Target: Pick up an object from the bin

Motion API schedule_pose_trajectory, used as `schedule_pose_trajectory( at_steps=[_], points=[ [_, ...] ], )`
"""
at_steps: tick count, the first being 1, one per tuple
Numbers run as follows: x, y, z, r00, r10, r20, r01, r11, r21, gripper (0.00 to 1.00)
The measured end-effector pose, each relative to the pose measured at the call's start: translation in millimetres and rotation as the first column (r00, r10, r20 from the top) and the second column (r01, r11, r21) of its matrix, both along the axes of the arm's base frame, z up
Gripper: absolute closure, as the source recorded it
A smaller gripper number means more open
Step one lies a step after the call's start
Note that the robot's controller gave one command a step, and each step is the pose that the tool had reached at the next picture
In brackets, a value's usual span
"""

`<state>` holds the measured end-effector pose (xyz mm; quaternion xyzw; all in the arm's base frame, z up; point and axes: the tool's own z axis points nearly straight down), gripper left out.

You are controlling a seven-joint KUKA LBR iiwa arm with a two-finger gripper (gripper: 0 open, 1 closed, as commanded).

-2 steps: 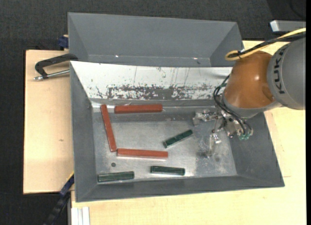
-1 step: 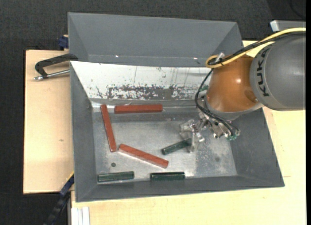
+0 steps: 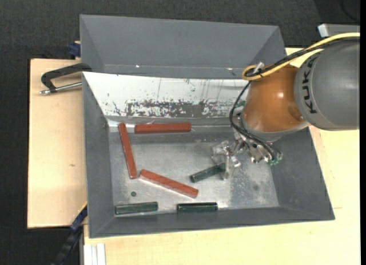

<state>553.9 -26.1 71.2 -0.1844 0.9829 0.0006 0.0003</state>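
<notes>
One dark green bar [image 3: 207, 173] lies tilted right of the bin [image 3: 171, 158] centre, one end at the gripper [image 3: 231, 159], whose closure cannot be determined. Likely rigid, light, smooth: grip across its narrow width.

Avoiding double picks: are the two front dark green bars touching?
Apart: camera view shows bin floor between left green bar and right green bar.

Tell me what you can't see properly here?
1. Camera view: the gripper hides the right end of the nearest green bar; whether it is gripped is unclear.
2. The bin's right back corner is hidden by the orange cover.
3. A dark dot on the floor is too small to name.
</notes>
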Motion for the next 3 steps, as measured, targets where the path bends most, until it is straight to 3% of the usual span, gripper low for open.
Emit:
schedule_pose_trajectory(
  at_steps=[1,2,3],
  points=[
    [14.1,6.8,114.2,0.999,0.034,0.006,-0.034,0.999,0.000,1.00],
    [14.1,6.8,114.2,0.999,0.034,0.006,-0.034,0.999,0.000,1.00],
    [14.5,6.5,140.2,0.994,0.105,0.001,-0.105,0.994,0.001,1.00]
  ],
)
